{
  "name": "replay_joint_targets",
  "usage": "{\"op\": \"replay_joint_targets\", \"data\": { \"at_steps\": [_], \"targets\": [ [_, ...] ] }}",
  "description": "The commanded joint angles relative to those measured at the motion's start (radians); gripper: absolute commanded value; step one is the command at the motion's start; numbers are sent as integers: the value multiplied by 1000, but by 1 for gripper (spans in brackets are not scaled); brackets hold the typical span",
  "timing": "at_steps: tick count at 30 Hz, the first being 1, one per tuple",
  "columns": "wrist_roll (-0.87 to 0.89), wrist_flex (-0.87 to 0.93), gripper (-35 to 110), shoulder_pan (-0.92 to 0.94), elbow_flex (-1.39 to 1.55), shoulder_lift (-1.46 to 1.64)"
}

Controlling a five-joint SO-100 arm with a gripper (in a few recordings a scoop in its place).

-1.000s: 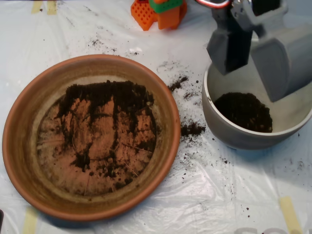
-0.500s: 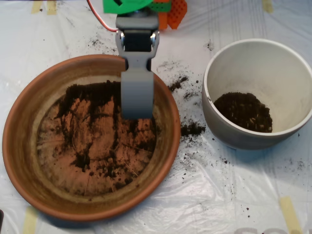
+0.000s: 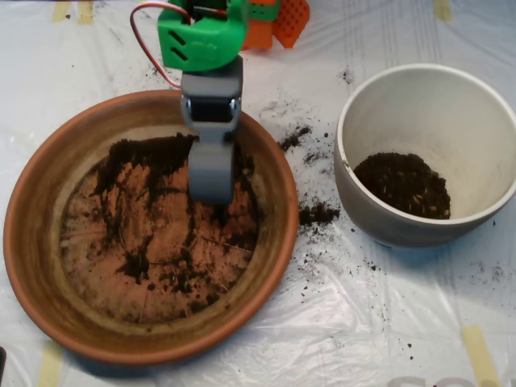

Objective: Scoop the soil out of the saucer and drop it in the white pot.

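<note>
white plastic sheeting (image 3: 242, 355) across the table, dusted with stray crumbs. grey scoop (image 3: 211, 169) pointed nose-down into the saucer (image 3: 32, 258), shells seemingly held apart edge-on, though hard to say for sure from above. tip held above the thickest band of soil (image 3: 161, 157), likely because little else remains to gather: elsewhere, only thin streaks over bare terracotta. off to the right of the scoop, well apart, the white pot (image 3: 419, 89), part-filled with dark earth. between the two, spilled clumps (image 3: 318, 214) on the sheet, probably dropped in transit.
</note>
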Motion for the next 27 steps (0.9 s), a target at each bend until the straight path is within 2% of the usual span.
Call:
{"op": "replay_joint_targets", "data": {
  "at_steps": [1,6,11,21,27],
  "targets": [
    [-72,101,34,8,-184,-152],
    [-196,199,35,54,-446,-377],
    [-252,238,36,72,-583,-460],
    [-256,173,36,18,-454,-347],
    [-344,110,36,25,-368,-328]
  ]
}}
